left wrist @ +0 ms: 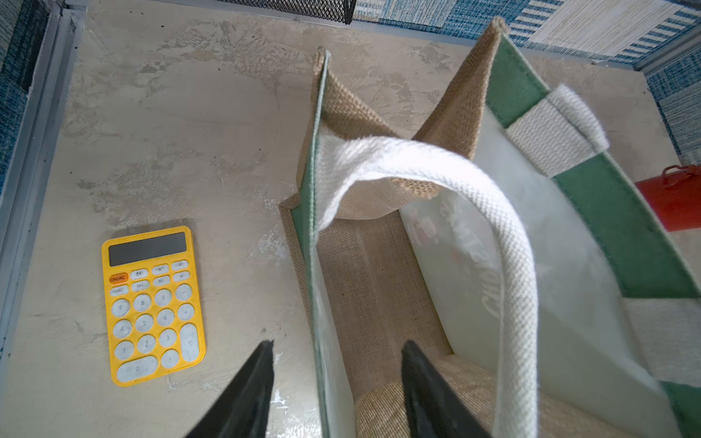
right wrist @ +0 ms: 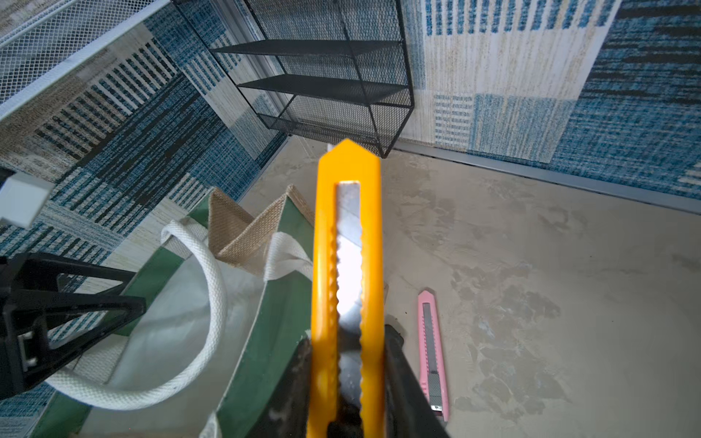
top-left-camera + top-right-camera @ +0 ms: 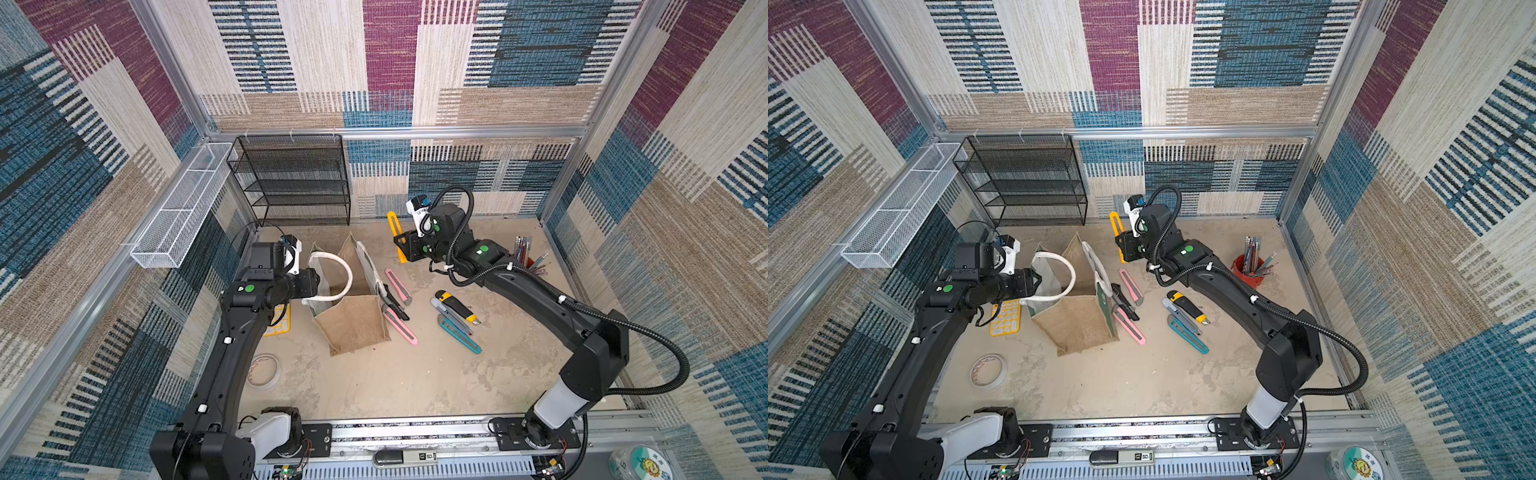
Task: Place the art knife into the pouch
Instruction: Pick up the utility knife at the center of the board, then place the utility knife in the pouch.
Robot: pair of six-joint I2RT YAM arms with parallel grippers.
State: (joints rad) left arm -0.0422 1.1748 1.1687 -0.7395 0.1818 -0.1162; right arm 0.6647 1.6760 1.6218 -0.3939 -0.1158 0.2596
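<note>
Spread left jaws straddle the left wall of the pouch (image 3: 353, 324), upright on the tabletop (image 3: 415, 382); just past its far right corner, right jaws pinch the yellow knife (image 3: 392, 220) aloft, long axis near-to-far, the open mouth lying near-left of it

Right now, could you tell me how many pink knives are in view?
2: one pink knife lies beside the pouch, toward the back wall; another lies nearer the robot's base. Others may be hidden.
</note>
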